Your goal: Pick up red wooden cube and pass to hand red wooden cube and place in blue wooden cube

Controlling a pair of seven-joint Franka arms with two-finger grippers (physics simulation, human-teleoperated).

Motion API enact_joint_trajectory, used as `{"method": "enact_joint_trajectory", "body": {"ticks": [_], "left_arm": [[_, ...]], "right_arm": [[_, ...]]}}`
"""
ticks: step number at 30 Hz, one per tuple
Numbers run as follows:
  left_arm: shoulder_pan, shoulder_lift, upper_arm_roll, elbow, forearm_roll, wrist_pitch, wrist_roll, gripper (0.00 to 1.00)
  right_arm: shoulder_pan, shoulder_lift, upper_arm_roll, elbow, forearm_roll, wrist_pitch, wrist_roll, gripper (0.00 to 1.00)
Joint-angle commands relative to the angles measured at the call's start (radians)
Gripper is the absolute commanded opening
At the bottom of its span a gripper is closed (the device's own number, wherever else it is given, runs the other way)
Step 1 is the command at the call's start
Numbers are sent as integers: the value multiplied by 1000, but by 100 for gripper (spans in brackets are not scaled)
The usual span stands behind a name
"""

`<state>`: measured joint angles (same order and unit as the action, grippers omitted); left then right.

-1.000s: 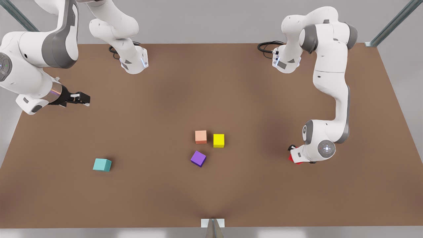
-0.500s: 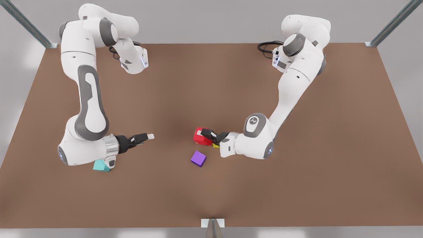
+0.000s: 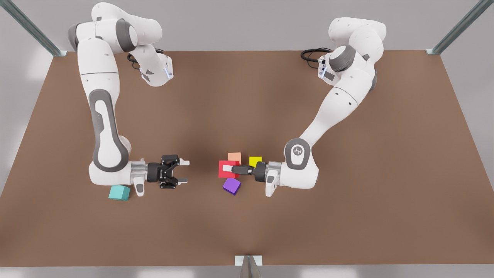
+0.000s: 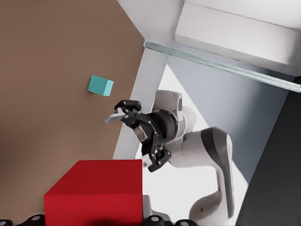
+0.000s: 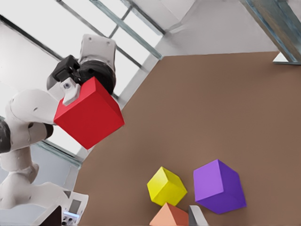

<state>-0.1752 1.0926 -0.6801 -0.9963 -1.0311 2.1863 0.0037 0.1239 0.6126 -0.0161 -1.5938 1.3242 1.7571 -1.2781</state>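
Note:
The red wooden cube [image 3: 225,171] hangs above the table's middle, and my left gripper [image 3: 231,169], on the arm at the front view's right, is shut on it. In the left wrist view the red cube [image 4: 94,190] fills the near foreground. My right gripper [image 3: 185,171], on the arm at the front view's left, faces the cube with its fingers open and empty, a short gap away. The blue wooden cube [image 3: 119,192], teal in colour, lies on the table beside the right arm's wrist. The right wrist view shows the red cube [image 5: 89,113] held aloft by the other arm.
A salmon-orange cube [image 3: 234,156], a yellow cube [image 3: 255,160] and a purple cube [image 3: 231,185] lie on the brown table [image 3: 347,216] under and around the held cube. Both arm bases stand at the far edge.
The left gripper has carried the red cube from the front view's right to the middle. The right arm swung down from the far left, turned toward the cube and now shows open fingers.

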Motion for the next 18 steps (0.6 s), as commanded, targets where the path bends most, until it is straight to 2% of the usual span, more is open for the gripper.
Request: {"method": "enact_joint_trajectory", "body": {"ticks": [1,5,11,18], "left_arm": [[0,-2,-1,-2,-38,6,159,58],[-3,-2,1,-2,-30,7,197,58],[-7,4,1,-7,-30,12,259,58],[-41,20,5,4,-30,43,269,58]], "right_arm": [[2,3,10,-6,82,-7,-1037,100],[17,9,18,11,138,-5,-1035,100],[11,53,88,52,181,-7,-1034,100],[16,59,127,51,208,-8,-1035,100]]}}
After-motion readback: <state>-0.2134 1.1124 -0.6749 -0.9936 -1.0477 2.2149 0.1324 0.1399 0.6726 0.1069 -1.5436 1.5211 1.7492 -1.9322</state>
